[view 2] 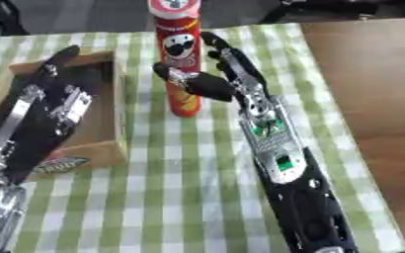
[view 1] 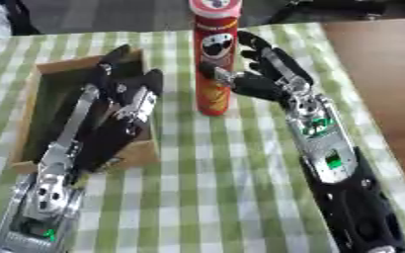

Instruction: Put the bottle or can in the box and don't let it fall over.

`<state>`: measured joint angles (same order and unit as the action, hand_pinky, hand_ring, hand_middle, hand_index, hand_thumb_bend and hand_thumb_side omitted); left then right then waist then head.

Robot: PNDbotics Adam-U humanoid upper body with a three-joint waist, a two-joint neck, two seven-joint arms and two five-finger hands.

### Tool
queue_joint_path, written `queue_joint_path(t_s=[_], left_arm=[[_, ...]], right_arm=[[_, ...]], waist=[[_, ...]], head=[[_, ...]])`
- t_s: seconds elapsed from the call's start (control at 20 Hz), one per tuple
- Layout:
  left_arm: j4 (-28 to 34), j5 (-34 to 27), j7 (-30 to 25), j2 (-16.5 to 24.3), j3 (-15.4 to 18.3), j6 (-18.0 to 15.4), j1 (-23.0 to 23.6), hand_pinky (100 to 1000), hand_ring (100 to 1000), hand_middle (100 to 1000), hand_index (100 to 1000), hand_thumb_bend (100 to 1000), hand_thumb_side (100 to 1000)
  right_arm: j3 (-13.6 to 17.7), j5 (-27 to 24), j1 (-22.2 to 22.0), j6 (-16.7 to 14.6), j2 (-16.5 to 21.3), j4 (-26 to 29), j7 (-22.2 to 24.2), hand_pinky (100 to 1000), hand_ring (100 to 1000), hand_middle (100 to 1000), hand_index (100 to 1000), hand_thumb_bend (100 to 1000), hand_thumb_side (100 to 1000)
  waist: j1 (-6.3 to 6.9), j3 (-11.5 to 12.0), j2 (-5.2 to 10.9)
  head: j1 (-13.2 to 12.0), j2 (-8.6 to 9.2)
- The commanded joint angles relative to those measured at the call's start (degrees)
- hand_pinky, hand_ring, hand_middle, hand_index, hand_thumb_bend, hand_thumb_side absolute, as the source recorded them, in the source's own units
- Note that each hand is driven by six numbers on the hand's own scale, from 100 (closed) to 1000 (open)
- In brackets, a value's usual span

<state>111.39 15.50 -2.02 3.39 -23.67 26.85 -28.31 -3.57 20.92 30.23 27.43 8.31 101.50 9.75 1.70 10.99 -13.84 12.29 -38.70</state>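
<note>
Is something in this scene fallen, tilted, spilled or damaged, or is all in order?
Nothing stands out. The tall red cylindrical snack can stands upright on the green checked tablecloth, outside the brown cardboard box. The right hand is beside it with fingers open around it. The left hand rests over the box.

Both arms were black and shiny silver, with small green lights glowing. The left hand (view 1: 124,99) and right hand (view 1: 262,74) had thin black fingers (view 1: 251,42).

tall red can (view 1: 215,64) upright beside open cardboard box (view 1: 46,74).
</note>
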Motion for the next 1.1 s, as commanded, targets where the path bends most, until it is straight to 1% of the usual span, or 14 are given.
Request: queue_joint_path(t_s=[0.05,0.35,0.45,0.65,0.95,1.1], left_arm=[[0.3,-0.6,-0.2,-0.5,0.5,-0.1,-1.0,881,826,215,1000,286,709],[0.0,-1.0,-0.4,-0.7,0.7,-0.2,-1.3,880,824,208,1000,276,713],[0.0,-1.0,-0.4,-0.7,0.8,-0.2,-1.4,879,823,209,1000,274,714],[0.2,-0.4,-0.2,-0.7,0.8,-0.4,-1.4,879,822,209,1000,268,713],[0.1,0.8,-0.3,-0.9,0.8,-0.8,-1.3,881,823,209,1000,253,711],[0.0,1.0,-0.3,-1.0,0.8,-0.8,-1.3,882,822,206,1000,256,719]], right_arm=[[0.3,0.2,1.0,0.2,0.5,0.5,-0.1,1000,1000,1000,1000,604,495],[0.5,-0.7,0.9,0.3,0.4,0.8,-0.2,1000,1000,1000,1000,569,487],[0.6,-1.7,0.6,-0.2,0.4,1.2,-0.5,1000,1000,1000,1000,557,477],[0.8,-3.5,0.0,-1.3,0.6,1.6,-1.3,1000,1000,1000,1000,534,495],[1.0,-5.4,-0.7,-2.8,0.6,2.0,-1.5,1000,1000,1000,1000,520,479],[1.0,-5.9,-0.8,-3.1,0.6,2.0,-1.6,1000,1000,1000,1000,516,487]], waist=[[0.03,-0.1,0.5],[0.2,-0.3,0.03],[0.27,-0.2,-0.2],[0.34,-0.2,-0.53],[0.51,0.0,-0.97],[0.64,0.2,-1.2]], head=[[-0.1,0.95],[-0.2,1.62],[-0.2,1.79],[-0.3,1.95],[-0.2,2.37],[-0.2,2.45]])
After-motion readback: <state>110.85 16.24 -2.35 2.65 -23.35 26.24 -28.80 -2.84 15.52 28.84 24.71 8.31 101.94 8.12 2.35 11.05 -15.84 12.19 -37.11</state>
